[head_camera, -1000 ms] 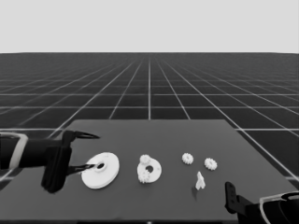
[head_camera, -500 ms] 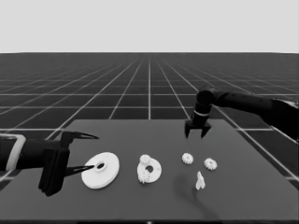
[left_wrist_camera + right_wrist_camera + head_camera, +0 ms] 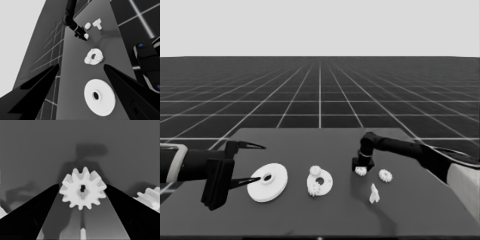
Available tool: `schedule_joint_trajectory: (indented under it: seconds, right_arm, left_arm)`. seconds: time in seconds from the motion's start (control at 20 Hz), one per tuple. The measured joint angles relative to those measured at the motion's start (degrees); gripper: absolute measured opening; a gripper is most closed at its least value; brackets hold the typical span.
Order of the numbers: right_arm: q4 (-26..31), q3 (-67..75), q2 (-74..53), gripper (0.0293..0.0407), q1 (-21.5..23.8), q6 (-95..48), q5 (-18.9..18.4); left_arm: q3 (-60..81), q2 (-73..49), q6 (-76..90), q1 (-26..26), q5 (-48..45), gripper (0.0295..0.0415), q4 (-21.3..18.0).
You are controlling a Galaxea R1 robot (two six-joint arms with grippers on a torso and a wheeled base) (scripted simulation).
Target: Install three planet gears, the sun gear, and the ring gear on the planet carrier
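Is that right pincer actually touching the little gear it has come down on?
Touching, it seems. In the right wrist view the gear sits between the right pincer's fingers, each fingertip meeting the gear's teeth with no visible gap.

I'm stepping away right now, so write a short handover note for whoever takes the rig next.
Right gripper: down at a loose gear right of centre, fingers on either side of it, grip not confirmed.
Left gripper: parked at the table's left end, open, over the larger round part, not holding it.
Done: two gears on the smaller round part.
Left: this gear, another loose gear, then the larger part on top. A thin white piece lies nearby.
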Motion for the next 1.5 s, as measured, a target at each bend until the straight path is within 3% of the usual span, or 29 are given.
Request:
schedule_joint_trajectory:
  seconds: [0.05, 0.15, 0.2, 0.55, 0.6, 0.65, 0.7, 0.8, 1.05, 1.1, 1.2, 1.5]
  right_arm:
    - [0.0, -0.1, 0.0, 0.0385, 0.0, 0.0, 0.0]
    - [0.0, -0.2, 0.1, 0.0314, 0.0, -0.1, 0.1]
    - [0.0, -0.2, 0.1, 0.0312, 0.0, -0.1, 0.1]
    - [-0.1, -0.3, 0.1, 0.0312, 0.0, -0.1, 0.1]
    - [4.7, 10.2, -4.3, 0.0312, 5.5, 4.5, -6.5]
    - [9.0, 13.1, -5.6, 0.0312, 12.1, 5.8, -9.7]
    - [11.9, 13.0, -5.5, 0.0312, 16.1, 5.7, -11.4]
    - [14.5, 11.8, -5.0, 0.0312, 19.5, 5.1, -13.0]
    - [15.8, 10.7, -4.5, 0.0312, 20.9, 4.6, -13.8]
    - [16.0, 18.0, -1.0, 0.0312, 21.0, 17.3, -13.6]
    - [16.3, 19.9, 8.8, 0.0312, 21.2, 27.2, -13.2]
    - [16.4, 17.6, 14.5, 0.0312, 21.3, 30.4, -13.1]
  left_arm:
    - [0.0, 0.0, 0.0, 0.0, 0.0, 0.0385, 0.0]
    - [0.0, 0.0, 0.0, 0.0, 0.0, 0.0385, 0.0]
    - [0.0, 0.0, 0.0, 0.0, 0.0, 0.0385, 0.0]
    - [0.0, 0.0, 0.0, 0.0, 0.0, 0.0385, 0.0]
    - [0.0, 0.0, 0.0, 0.0, 0.0, 0.0385, 0.0]
    - [0.0, 0.0, 0.0, 0.0, 0.0, 0.0385, 0.0]
    - [0.0, 0.0, 0.0, 0.0, 0.0, 0.0385, 0.0]
    - [0.0, 0.0, 0.0, 0.0, 0.0, 0.0385, 0.0]
    - [0.0, 0.0, 0.0, 0.0, 0.0, 0.0385, 0.0]
    - [0.0, 0.0, 0.0, 0.0, 0.0, 0.0385, 0.0]
    - [0.0, 0.0, 0.0, 0.0, 0.0, 0.0385, 0.0]
    - [0.0, 0.0, 0.0, 0.0, 0.0, 0.0385, 0.0]
